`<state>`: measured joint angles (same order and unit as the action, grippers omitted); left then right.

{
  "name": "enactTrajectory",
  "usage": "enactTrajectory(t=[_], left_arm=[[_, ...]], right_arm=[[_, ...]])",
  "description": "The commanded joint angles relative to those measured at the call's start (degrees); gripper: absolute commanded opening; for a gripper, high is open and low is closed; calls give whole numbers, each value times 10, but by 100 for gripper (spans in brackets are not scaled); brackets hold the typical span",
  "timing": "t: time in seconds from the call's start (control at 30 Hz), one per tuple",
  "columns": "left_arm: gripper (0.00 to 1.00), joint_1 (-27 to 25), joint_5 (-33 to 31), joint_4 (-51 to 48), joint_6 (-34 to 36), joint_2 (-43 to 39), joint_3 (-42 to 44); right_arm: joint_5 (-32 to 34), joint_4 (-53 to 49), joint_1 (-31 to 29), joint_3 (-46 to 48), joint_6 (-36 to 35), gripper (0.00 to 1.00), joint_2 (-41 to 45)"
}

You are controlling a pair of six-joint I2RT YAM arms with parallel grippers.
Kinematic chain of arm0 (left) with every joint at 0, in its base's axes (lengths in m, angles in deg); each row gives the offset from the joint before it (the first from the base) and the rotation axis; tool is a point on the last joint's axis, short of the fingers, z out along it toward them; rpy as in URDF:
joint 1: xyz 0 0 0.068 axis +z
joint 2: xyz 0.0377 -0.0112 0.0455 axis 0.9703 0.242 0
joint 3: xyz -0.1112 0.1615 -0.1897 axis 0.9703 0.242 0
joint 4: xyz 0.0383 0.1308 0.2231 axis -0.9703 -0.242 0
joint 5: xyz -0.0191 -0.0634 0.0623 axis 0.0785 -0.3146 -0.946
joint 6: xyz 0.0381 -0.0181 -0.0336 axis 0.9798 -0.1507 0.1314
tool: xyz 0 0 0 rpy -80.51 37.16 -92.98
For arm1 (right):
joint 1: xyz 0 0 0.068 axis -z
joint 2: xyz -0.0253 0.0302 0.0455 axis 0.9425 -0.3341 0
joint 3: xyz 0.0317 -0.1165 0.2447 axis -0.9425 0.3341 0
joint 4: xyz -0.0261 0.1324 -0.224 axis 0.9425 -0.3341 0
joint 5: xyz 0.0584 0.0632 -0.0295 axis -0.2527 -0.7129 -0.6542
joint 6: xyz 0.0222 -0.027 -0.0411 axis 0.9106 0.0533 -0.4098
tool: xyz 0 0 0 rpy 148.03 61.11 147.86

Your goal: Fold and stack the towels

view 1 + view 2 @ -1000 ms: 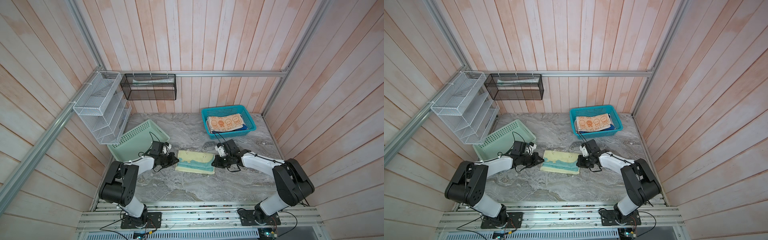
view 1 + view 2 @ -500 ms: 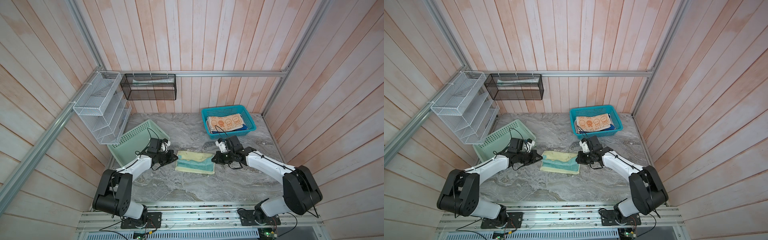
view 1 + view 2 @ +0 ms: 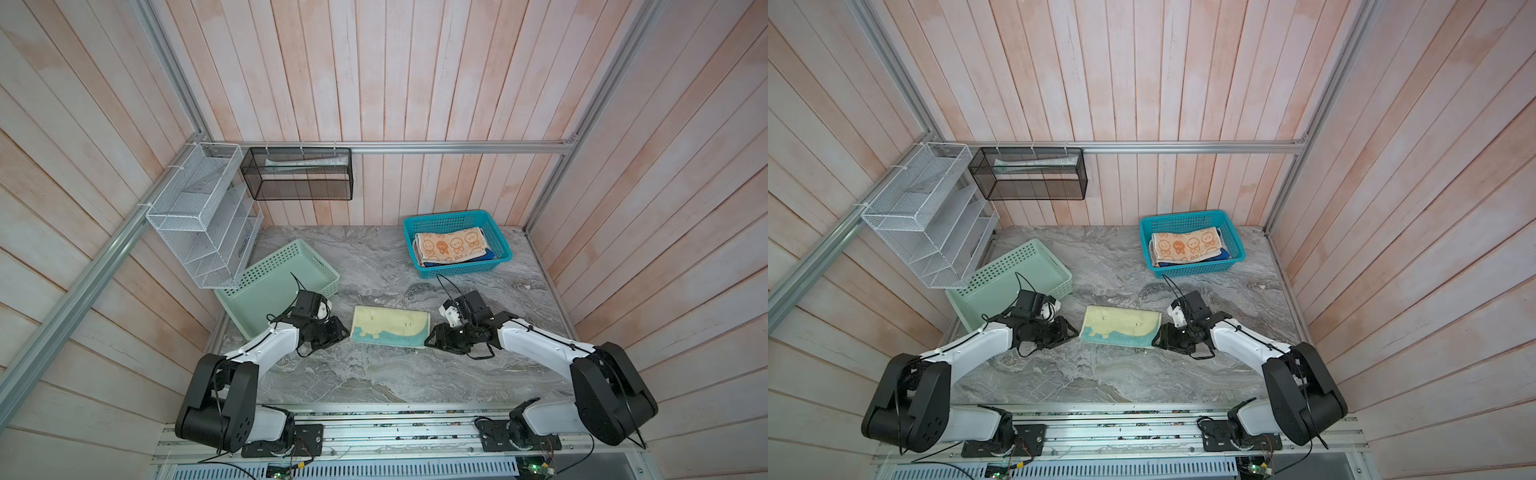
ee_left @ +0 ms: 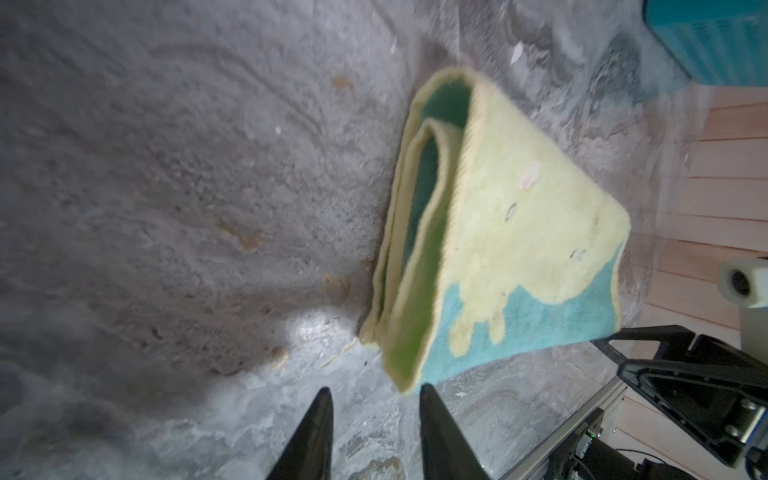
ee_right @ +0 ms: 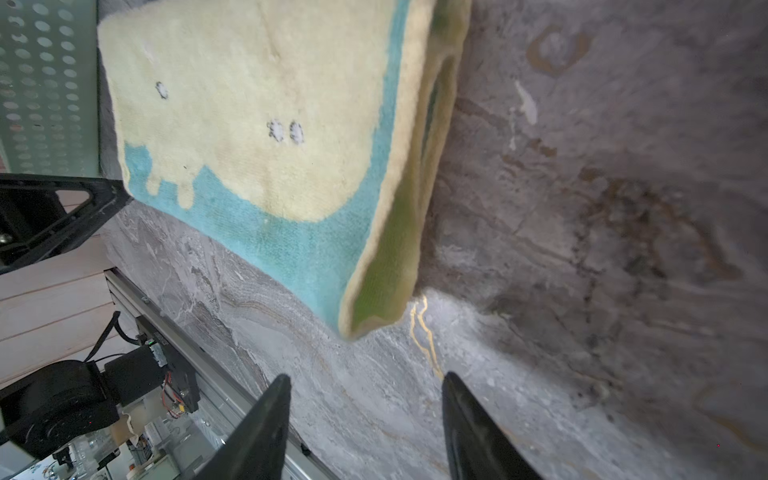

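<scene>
**Both grippers release: yellow towel lies folded and free**

Table point(image 3: 374, 374): the pale yellow towel point(image 3: 390, 330) now lies flat mid-table as a folded oblong, with its teal patch along the near edge. Half a second ago both grippers were shut at its ends, carrying the fold over. I judge the fold done. The move to the teal basket point(image 3: 451, 215) remains, where the orange-and-cream towel point(image 3: 451, 247) tops the stack.

Left gripper point(image 4: 372, 395): jaws narrowly apart, empty, just short of the towel's corner.

Right gripper point(image 5: 365, 380): jaws wider apart, empty, clear of the opposite corner.
</scene>
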<state>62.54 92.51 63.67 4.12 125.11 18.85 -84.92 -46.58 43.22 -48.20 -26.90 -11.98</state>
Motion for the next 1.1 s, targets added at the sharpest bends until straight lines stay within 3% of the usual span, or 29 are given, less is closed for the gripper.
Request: enactTrajectory(t=[0.0,0.2,0.37,0.47,0.73,0.8,1.07], left_arm=[[34,-29,-29,18,-13,-6,-49],[31,-149,-41,66,-52,87,-141],[30,-244,-31,136,-114,200,-193],[30,-270,-25,137,-140,250,-215],[26,-276,-12,180,-168,286,-185],[25,-276,-6,191,-173,289,-179],[24,-266,-47,166,-147,248,-168]], right_arm=[[11,7,11,-12,17,61,0],[6,76,10,8,70,61,-18],[62,111,1,6,92,61,-46],[71,103,-13,-21,92,62,-86],[62,107,-50,-58,86,61,-175],[57,107,-52,-68,80,53,-193],[72,74,-58,-137,31,6,-223]])
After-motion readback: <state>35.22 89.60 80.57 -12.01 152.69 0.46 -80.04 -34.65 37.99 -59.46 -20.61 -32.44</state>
